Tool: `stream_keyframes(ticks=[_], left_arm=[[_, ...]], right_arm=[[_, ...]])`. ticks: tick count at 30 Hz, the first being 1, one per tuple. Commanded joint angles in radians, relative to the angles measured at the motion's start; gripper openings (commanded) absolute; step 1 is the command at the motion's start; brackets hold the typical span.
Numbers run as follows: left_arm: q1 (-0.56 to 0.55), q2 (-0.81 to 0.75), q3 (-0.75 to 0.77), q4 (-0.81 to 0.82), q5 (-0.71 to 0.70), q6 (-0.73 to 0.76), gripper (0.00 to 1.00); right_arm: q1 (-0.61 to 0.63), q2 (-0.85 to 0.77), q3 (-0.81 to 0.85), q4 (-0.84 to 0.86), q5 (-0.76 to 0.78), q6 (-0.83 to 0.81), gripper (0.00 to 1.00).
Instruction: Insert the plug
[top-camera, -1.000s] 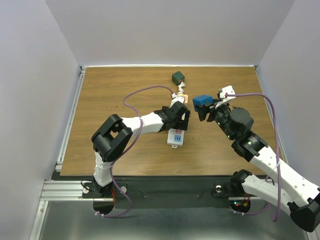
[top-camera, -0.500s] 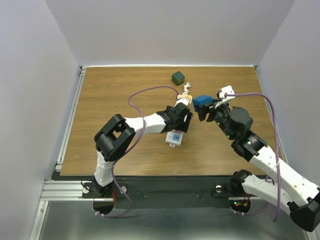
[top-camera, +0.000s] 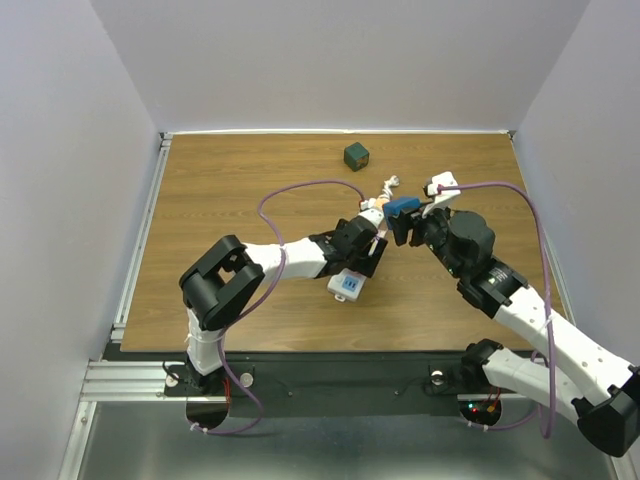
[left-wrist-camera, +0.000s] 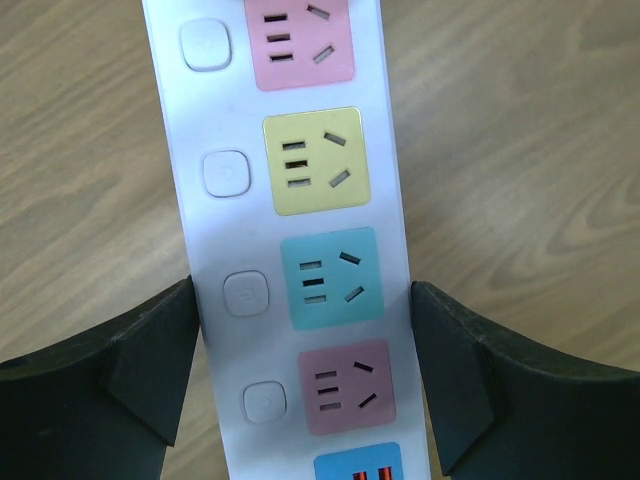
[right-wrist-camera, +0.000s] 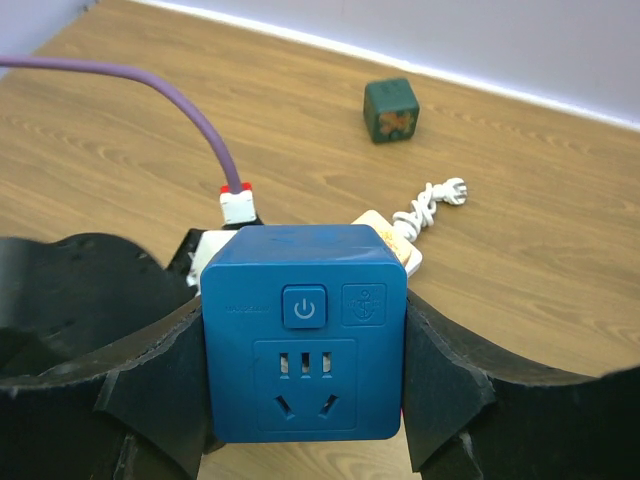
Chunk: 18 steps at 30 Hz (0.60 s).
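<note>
Right pincer (right-wrist-camera: 305, 352) is clenched on the blue plug (right-wrist-camera: 303, 290), power button and socket face toward its wrist camera. The plug hangs just right of the far end of the strip (left-wrist-camera: 290, 240); touching or not, can't tell. Left pincer (left-wrist-camera: 303, 345) sits astride the strip's middle with a finger pressed to each long edge, grasping it. Pink, yellow and teal sockets run on ahead. Past the strip's far end lies a white cord (right-wrist-camera: 425, 210), and a green cube (top-camera: 356, 156) sits well beyond that on the table (top-camera: 220, 190).
</note>
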Motion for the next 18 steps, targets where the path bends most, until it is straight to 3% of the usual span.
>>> stream_keyframes(ticks=[1,6,11,15,18], left_arm=[[-0.058,-0.045,-0.087,-0.085,0.073,0.113,0.00],[-0.068,-0.075,-0.152,-0.094,0.059,0.129,0.00],[-0.068,-0.100,-0.175,-0.151,-0.068,0.092,0.01],[-0.068,-0.152,-0.199,-0.149,-0.115,0.055,0.34],[-0.066,-0.232,-0.242,-0.101,-0.091,0.041,0.48]], right_arm=[[-0.006,0.007,0.076,0.006,0.017,-0.001,0.00],[-0.006,0.041,0.100,-0.078,0.023,0.010,0.01],[-0.007,0.083,0.151,-0.166,-0.003,0.010,0.00],[-0.007,0.095,0.171,-0.229,-0.009,0.007,0.00],[-0.006,0.093,0.186,-0.270,-0.006,0.005,0.00]])
